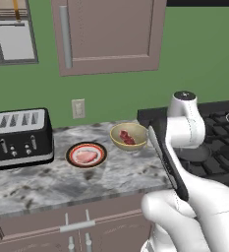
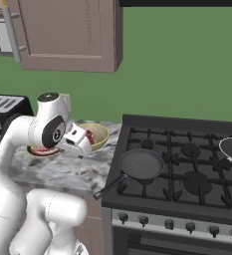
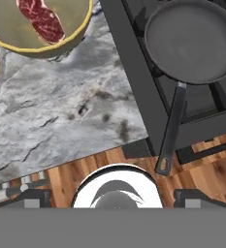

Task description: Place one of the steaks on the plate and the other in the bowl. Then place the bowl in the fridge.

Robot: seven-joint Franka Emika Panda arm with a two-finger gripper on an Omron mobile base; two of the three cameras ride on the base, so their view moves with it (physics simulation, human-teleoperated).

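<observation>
Pale pink steak [image 1: 86, 156] lying flat on the red-rimmed plate [image 1: 71, 151]; deeper red, white-streaked steak [image 1: 127, 137] lying inside the tan-yellow bowl [image 1: 117, 141]. Plate and bowl stand near each other on the grey marbled tabletop [image 1: 52, 182], the bowl nearer the stove [image 2: 187, 169]. A black toaster [image 1: 21, 138] stands on the tabletop on the plate's far side from the bowl. A black frying pan [image 2: 140, 164] rests on the stove's near-left burner, its handle reaching over the front edge. The hand [image 3: 117, 201] is above the tabletop's front edge beside the stove, its two fingers spread wide, holding nothing.
</observation>
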